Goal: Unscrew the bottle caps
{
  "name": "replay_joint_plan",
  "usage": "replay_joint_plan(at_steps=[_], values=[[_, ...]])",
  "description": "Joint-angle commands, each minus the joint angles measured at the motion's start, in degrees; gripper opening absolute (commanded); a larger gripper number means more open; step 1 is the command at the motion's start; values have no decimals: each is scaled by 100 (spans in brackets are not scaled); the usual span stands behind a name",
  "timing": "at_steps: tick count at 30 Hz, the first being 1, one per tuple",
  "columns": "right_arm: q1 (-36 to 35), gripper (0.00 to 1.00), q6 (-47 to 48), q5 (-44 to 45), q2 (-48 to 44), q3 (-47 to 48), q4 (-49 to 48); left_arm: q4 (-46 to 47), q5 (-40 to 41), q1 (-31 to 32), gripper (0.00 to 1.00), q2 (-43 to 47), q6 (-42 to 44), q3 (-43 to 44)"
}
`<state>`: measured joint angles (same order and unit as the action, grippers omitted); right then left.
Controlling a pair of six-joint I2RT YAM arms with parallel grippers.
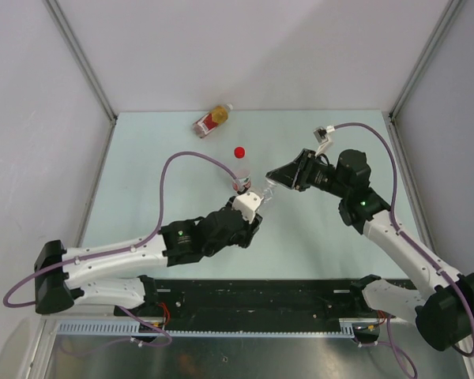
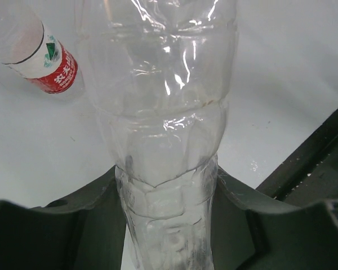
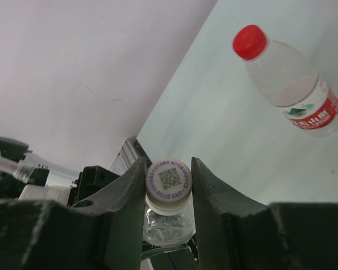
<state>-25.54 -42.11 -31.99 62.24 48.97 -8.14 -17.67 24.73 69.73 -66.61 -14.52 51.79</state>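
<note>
Over the middle of the bench (image 1: 142, 158), the left pincer (image 2: 166, 188) clamps the clear unlabelled bottle (image 2: 163, 112) by its body; the right pincer (image 3: 169, 169) is closed on its white cap (image 3: 169, 180) — a red-capped labelled bottle (image 3: 287, 84) nearby, an amber bottle (image 1: 212, 120) lying farther back.

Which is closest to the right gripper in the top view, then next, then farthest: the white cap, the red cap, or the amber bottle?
1. White cap: pinched in the right gripper itself.
2. Red cap: farther back, mid-table, slightly left.
3. Amber bottle: lying near the far edge, farther left.
</note>
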Motion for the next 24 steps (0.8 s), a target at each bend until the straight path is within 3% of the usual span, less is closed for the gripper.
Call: replay_joint_plan(at_steps=[1,6,13,24], values=[[-48,0,358,-804,-244,256,-449,1006,-722,41,0,564,179,-251],[-60,0,290,-1587,-305,145,-1104,1744,-1596,7,0,1069,344,-702],[-141,0,299,-2266,-482,-14,-1761,3163,-3550,-214,0,1752,257,-1448],[-575,0,630,-3249,-1014,-248,-2476,4808,-6644,-320,0,1773,4,-1638]])
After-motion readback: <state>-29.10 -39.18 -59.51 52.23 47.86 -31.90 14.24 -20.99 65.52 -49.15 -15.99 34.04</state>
